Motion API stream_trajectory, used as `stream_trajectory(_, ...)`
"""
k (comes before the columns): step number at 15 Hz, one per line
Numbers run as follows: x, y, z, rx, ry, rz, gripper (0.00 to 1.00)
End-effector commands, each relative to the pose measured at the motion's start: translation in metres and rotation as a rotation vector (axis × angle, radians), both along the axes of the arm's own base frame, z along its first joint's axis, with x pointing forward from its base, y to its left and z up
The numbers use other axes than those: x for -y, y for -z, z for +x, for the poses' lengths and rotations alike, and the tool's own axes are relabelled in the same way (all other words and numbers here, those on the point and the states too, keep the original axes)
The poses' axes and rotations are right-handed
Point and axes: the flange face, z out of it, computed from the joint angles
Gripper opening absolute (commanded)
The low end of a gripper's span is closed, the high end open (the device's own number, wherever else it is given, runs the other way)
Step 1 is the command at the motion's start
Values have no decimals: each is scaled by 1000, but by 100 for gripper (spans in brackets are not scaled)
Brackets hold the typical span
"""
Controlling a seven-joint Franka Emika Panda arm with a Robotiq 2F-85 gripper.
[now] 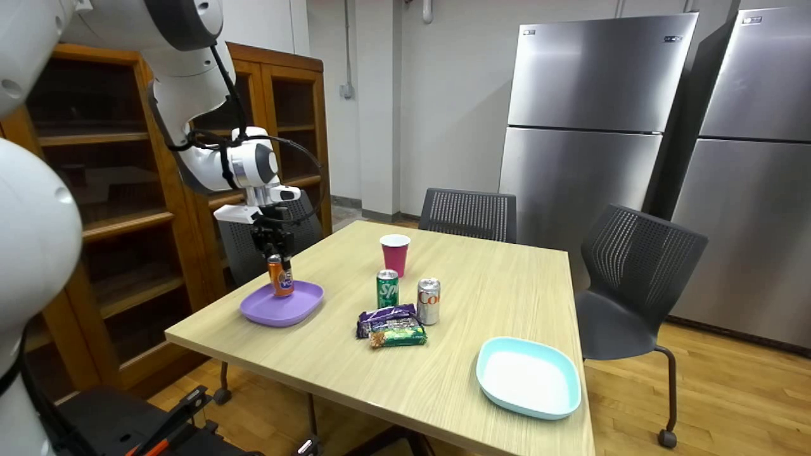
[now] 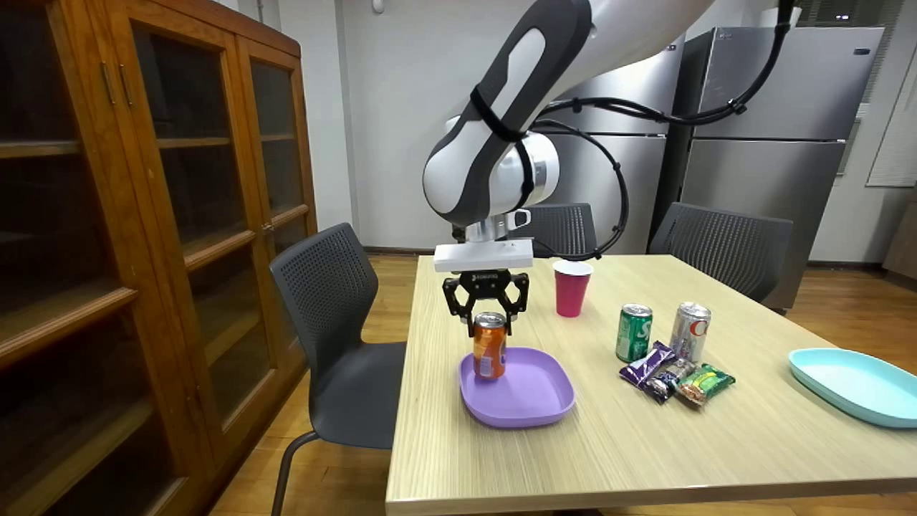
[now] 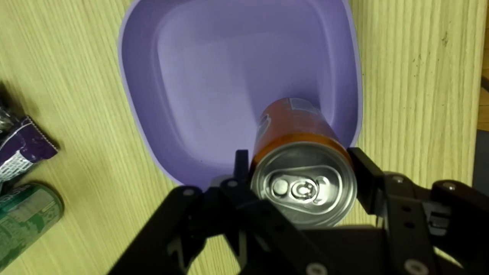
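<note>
An orange soda can (image 2: 489,356) stands upright inside the purple plate (image 2: 530,394), close to its rim. My gripper (image 2: 490,331) points down from above and is shut on the can's upper part. In the wrist view one finger (image 3: 241,166) presses against the left of the can and the other finger (image 3: 365,179) against its right, with the silver lid between them. The can's base is over the plate floor; whether it bears on the plate or hangs just above it, I cannot tell.
Toward the table's middle are a green can (image 1: 388,289), a silver can (image 1: 428,301), several wrapped snacks (image 1: 393,326) and a pink cup (image 1: 395,254). A light blue plate (image 1: 529,378) lies near a table edge. Chairs (image 2: 337,358) surround the table; a wooden cabinet (image 2: 215,215) stands beside it.
</note>
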Motion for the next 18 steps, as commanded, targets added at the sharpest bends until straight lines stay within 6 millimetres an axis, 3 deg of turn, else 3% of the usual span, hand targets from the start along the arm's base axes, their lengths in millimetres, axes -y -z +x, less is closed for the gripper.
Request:
stream_trajectory(1, -8, -5, 11, -18, -18, -9, 40)
stream_trajectory(3, -8, -4, 13, -22, -17, -12, 40)
stream_trajectory(4, -8, -4, 14, -23, -13, -14, 76)
stream_trajectory(5, -8, -4, 14, -25, -12, -16, 92)
stream_trajectory(6, -8, -4, 15, -24, -12, -17, 97)
stream_trajectory(12, -3, -25, 20, 15, -1, -8, 100)
stream_trajectory(18, 19, -59, 26, 72, 25, 9, 100)
